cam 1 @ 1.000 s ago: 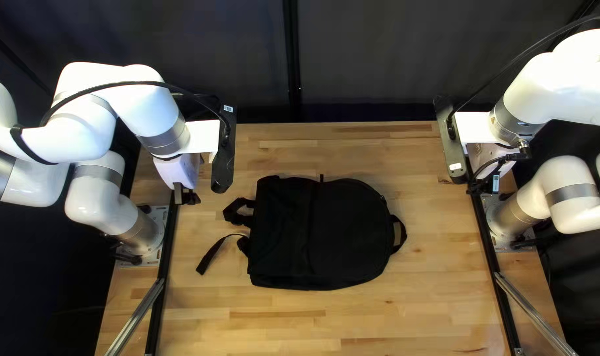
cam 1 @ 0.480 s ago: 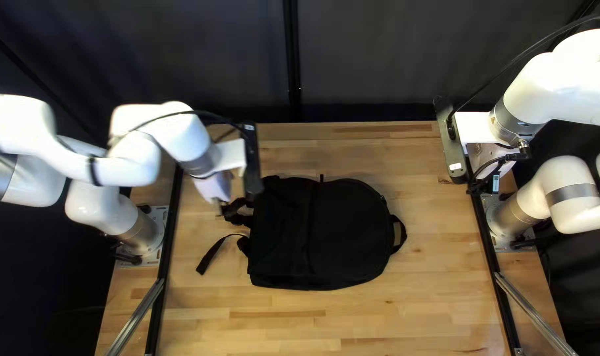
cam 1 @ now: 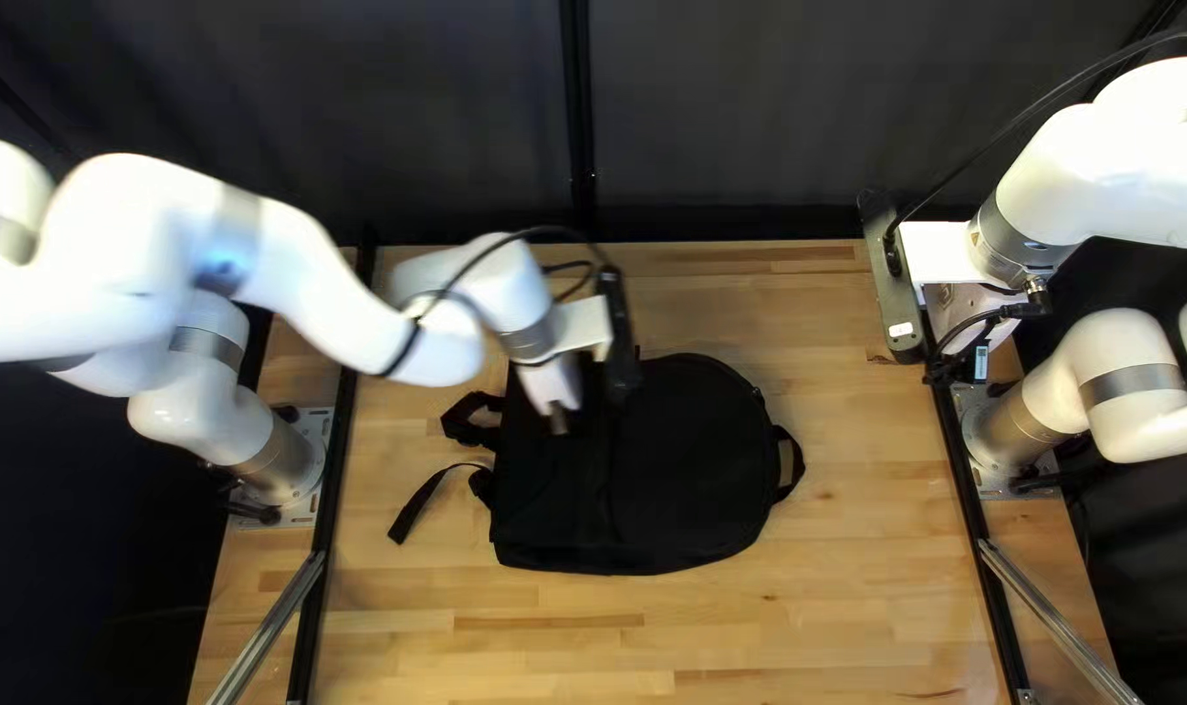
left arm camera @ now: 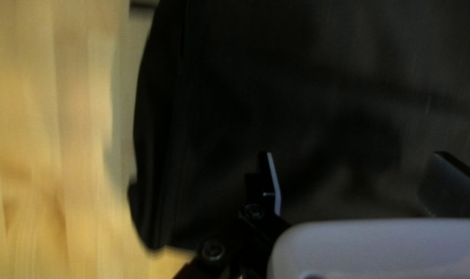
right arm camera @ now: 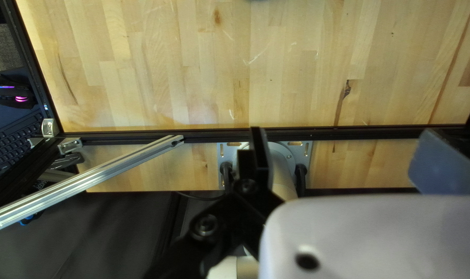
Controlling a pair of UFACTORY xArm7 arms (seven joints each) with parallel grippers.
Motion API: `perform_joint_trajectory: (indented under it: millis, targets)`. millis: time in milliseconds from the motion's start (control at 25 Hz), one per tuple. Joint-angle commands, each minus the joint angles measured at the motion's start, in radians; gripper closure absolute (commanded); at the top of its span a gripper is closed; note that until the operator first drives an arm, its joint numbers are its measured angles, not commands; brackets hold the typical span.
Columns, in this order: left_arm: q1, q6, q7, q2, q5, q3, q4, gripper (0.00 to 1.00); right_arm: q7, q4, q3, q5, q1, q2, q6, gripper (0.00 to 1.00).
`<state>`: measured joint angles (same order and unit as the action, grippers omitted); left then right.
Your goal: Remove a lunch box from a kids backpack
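A black backpack (cam 1: pixel 659 483) lies flat in the middle of the table, its straps toward the left of the top left view. My left gripper (cam 1: pixel 559 421) hangs above the backpack's strap-side half. In the left wrist view my left gripper (left arm camera: pixel 351 181) is open over the black cloth of the backpack (left arm camera: pixel 297 93), with no object between its fingers. My right gripper (cam 1: pixel 959 366) is at the table's right edge, away from the backpack; in the right wrist view my right gripper (right arm camera: pixel 343 160) stands open and holds nothing. No lunch box is visible.
The wooden table (cam 1: pixel 815 640) surrounds the backpack. A metal rail (cam 1: pixel 1057 627) runs along the right side and another (cam 1: pixel 270 629) along the left. The right wrist view also shows a mouse (right arm camera: pixel 10 92) and a keyboard (right arm camera: pixel 12 142) beyond the table frame.
My left arm has swung rightward in the top left view, carrying its gripper from the table's left edge to over the backpack. The backpack and right arm have stayed put.
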<state>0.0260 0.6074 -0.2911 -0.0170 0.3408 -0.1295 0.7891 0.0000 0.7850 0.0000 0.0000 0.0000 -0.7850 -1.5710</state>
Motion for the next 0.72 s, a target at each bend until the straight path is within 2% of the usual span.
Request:
perform_joint_trajectory:
  millis: [40, 200, 320, 600, 640, 720]
  targets:
    - [-0.041, 0.071, -0.095, 0.091, 0.101, -0.023, 0.115, 0.0, 0.0, 0.0, 0.0, 0.0, 0.0, 0.0, 0.0, 0.0]
    - [-0.084, 0.135, -0.144, 0.162, 0.19, -0.036, 0.186, 0.0, 0.0, 0.0, 0.0, 0.0, 0.0, 0.0, 0.0, 0.0]
    - [-0.112, 0.165, -0.188, 0.19, 0.235, -0.043, 0.199, 0.0, 0.0, 0.0, 0.0, 0.0, 0.0, 0.0, 0.0, 0.0]
    - [-0.123, 0.21, -0.182, 0.177, 0.22, -0.054, 0.195, 0.0, 0.0, 0.0, 0.0, 0.0, 0.0, 0.0, 0.0, 0.0]
    - [-0.121, 0.211, -0.179, 0.176, 0.215, -0.054, 0.193, 0.98, 0.0, 0.0, 0.0, 0.0, 0.0, 0.0, 0.0, 0.0]
    - [-0.11, 0.232, -0.175, 0.19, 0.184, -0.048, 0.211, 1.0, 0.0, 0.0, 0.0, 0.0, 0.0, 0.0, 0.0, 0.0]
